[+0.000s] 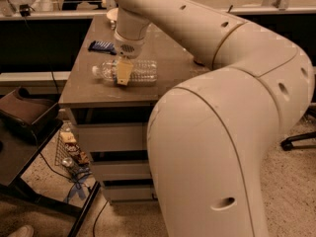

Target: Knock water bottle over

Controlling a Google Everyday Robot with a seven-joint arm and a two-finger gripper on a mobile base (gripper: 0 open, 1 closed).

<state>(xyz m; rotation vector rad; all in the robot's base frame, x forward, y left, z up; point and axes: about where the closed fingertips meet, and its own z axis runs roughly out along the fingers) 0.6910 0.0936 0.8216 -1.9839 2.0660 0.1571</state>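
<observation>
The water bottle [138,71] is clear ribbed plastic and lies on its side on the brown desk [98,93], cap pointing left. My gripper [123,73] hangs down from the big cream arm right over the bottle's middle, its yellowish fingertip in front of the bottle. No drink can is in view.
A dark blue packet [102,46] lies on the desk behind the bottle. The desk has drawers [108,137] below. A black side table [19,132] stands at the left, a wire basket with items [69,152] on the floor. My arm's bulk fills the right half.
</observation>
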